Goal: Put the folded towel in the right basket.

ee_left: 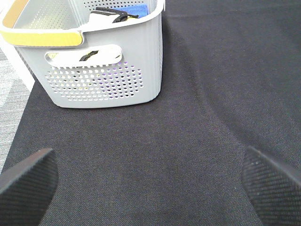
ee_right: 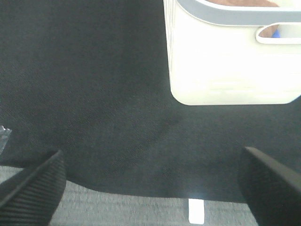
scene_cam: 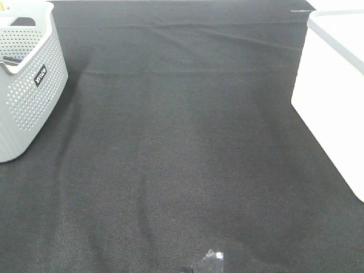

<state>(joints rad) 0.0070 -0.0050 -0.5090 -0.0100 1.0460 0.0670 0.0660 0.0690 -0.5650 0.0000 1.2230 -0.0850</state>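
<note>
A grey perforated basket [scene_cam: 25, 79] stands at the far left of the black-clothed table [scene_cam: 182, 170], and through its open top the left wrist view shows dark straps, something white and a blue item [ee_left: 136, 9], which may be cloth. A yellow strip runs along its near rim. The left gripper [ee_left: 150, 176] hangs just short of this basket with its jaws spread wide and nothing between them; only bare cloth shows in the gap, a stance that suits an arm waiting rather than working.

The middle of the table carries no towel. A small clear scrap [scene_cam: 211, 260], perhaps plastic wrap, lies at the near edge.

At the right stands the white basket [scene_cam: 335, 96], the one the task names. The right gripper [ee_right: 150, 181] hovers before it, jaws likewise released and empty, over the table's near edge, where a strip of grey floor shows. Over this basket's grey rim the right wrist view catches a brownish surface [ee_right: 240, 3], and a speck of blue shows through the handle slot.

The folded towel cannot be picked out with certainty anywhere. Judging by the bare table and both empty grippers, either it already lies in the right basket, as the brownish surface may suggest, or it is yet to be fetched from the left one; the views do not settle which.
</note>
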